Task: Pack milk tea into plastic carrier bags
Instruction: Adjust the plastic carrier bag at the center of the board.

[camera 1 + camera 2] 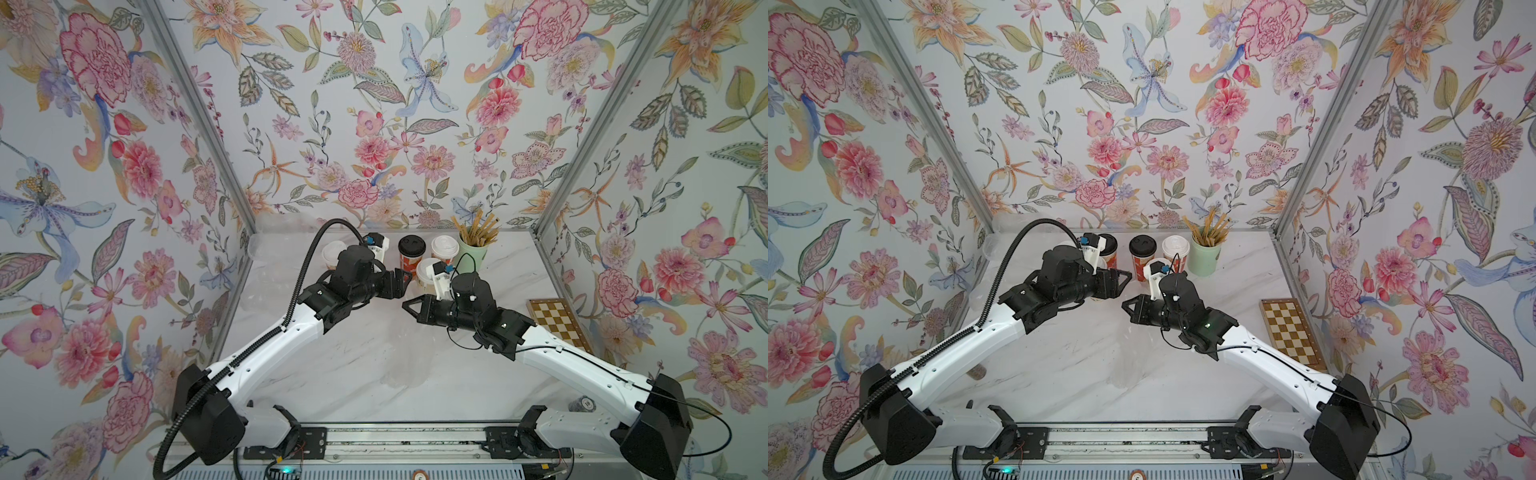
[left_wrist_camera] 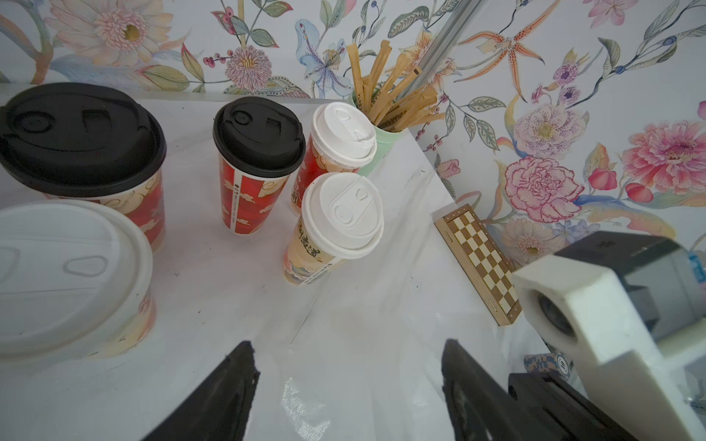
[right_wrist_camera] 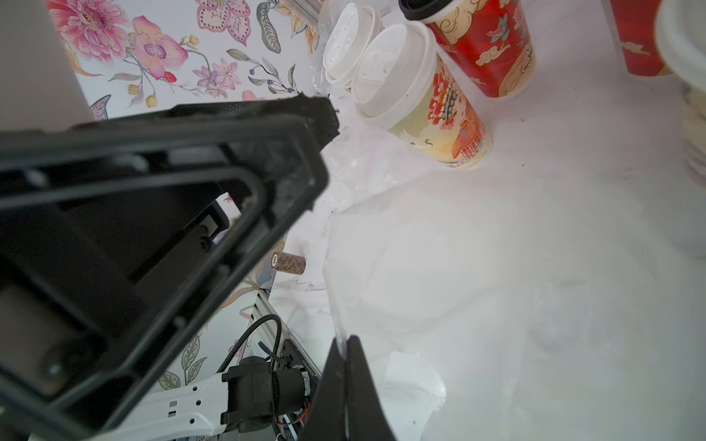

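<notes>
Rearward, green straw cup [image 1: 473, 254] beside milk tea cups [image 1: 444, 248], chessboard [image 1: 559, 326] rightward

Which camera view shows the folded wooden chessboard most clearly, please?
The left wrist view: the checkered wooden chessboard appears whole and near. Both top views show it small and distant; the right wrist view misses it.

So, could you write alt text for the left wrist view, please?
Five lidded milk tea cups stand on a white table, two with black lids and three with white. In front of them the left hand, open, hangs over a clear plastic bag. Nearby are a green cup of straws and a chessboard.
</notes>
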### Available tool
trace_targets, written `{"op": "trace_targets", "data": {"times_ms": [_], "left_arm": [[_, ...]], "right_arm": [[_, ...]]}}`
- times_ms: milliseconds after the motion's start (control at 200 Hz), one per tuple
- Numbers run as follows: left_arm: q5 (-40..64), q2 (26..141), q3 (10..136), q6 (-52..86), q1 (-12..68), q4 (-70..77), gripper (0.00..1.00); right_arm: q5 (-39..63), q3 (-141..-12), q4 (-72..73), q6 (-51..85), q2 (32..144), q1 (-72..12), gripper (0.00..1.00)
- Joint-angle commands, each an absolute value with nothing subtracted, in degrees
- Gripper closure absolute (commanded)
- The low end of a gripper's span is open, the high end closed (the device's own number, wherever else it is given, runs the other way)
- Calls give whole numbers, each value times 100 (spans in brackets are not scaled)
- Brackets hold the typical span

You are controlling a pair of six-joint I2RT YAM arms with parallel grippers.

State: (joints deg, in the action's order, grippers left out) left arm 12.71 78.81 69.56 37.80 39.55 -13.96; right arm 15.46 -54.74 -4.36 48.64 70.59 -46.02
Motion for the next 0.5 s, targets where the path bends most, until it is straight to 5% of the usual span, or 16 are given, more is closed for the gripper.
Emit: {"op": "trace_targets", "data": {"times_ms": [0, 255, 495], "left_arm": [[1430, 7999, 7235, 3648, 4060, -1485, 29], [1656, 8328, 7273, 3586, 4076, -1477, 47], [1723, 8446, 7220, 3565, 4085, -1409, 83]], "right_arm": [[1669, -5493, -264, 4772, 7096, -4632, 100], [1718, -5537, -288, 4754, 7146, -4631, 100], [1706, -5686, -531, 4669, 7087, -4632, 100]]}}
